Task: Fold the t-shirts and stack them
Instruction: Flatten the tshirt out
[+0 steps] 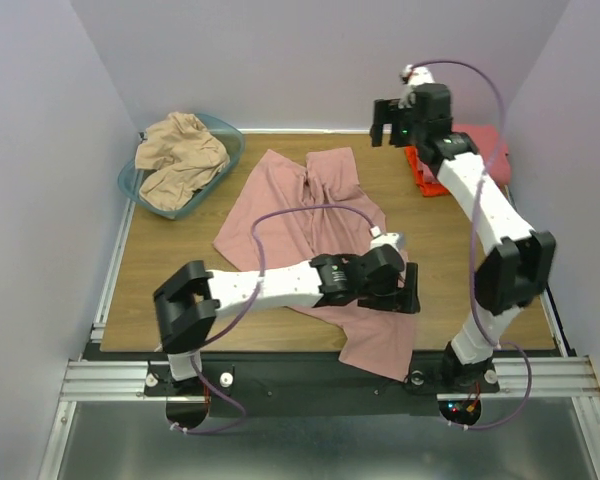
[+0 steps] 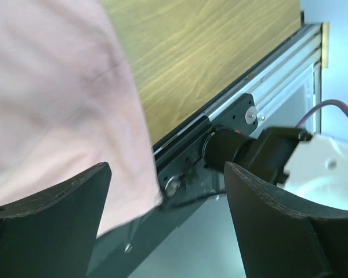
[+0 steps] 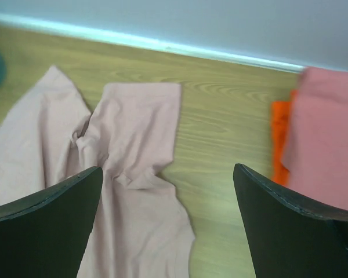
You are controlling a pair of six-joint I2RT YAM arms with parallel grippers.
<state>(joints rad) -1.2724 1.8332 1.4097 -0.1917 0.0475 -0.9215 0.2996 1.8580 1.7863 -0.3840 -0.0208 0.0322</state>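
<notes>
A dusty pink t-shirt [image 1: 310,215] lies spread across the middle of the table, and one of its sleeves hangs over the near edge. My left gripper [image 1: 412,290] hovers open over that sleeve's right side. In the left wrist view the pink cloth [image 2: 58,104] lies left of the open gripper [image 2: 168,220], with nothing between the fingers. My right gripper [image 1: 388,130] is raised at the back right, open and empty [image 3: 168,226], looking down on the pink shirt [image 3: 127,174]. A coral pink shirt [image 3: 330,150] lies folded on an orange one [image 3: 280,139]. A tan-beige shirt [image 1: 180,155] fills the basket.
The teal plastic basket [image 1: 230,140] stands at the back left corner. The folded coral and orange stack [image 1: 430,180] sits at the back right, partly hidden by the right arm. The right arm's base [image 2: 249,150] and the metal frame rail [image 1: 310,375] run along the near edge.
</notes>
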